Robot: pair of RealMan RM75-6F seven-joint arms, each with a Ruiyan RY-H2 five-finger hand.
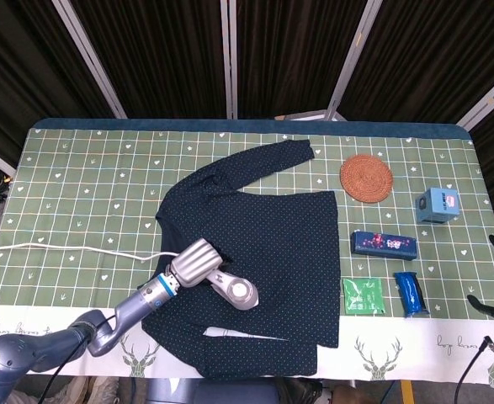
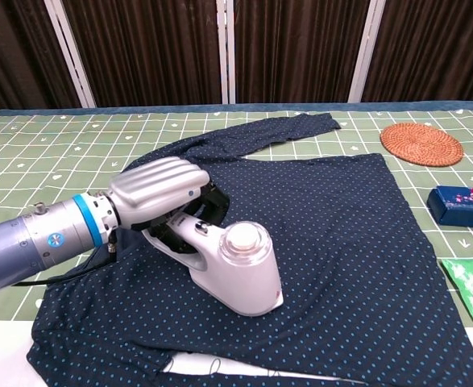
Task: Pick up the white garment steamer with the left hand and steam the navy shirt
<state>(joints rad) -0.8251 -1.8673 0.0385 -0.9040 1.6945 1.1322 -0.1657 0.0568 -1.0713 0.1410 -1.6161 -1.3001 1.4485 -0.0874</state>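
The left hand [image 2: 159,192] grips the white steamer [image 2: 236,270] by its handle, the rigid head resting on the soft, easily bunched navy shirt [image 2: 357,234].

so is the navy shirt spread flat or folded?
Spread flat. The navy shirt lies open on the table, one sleeve stretched toward the far edge; the steamer rests on it.

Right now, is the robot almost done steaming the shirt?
Picking up is done: the left hand grips the white garment steamer. Its head rests on the lower left part of the navy dotted shirt, so steaming is underway. Which parts remain cannot be told from here.
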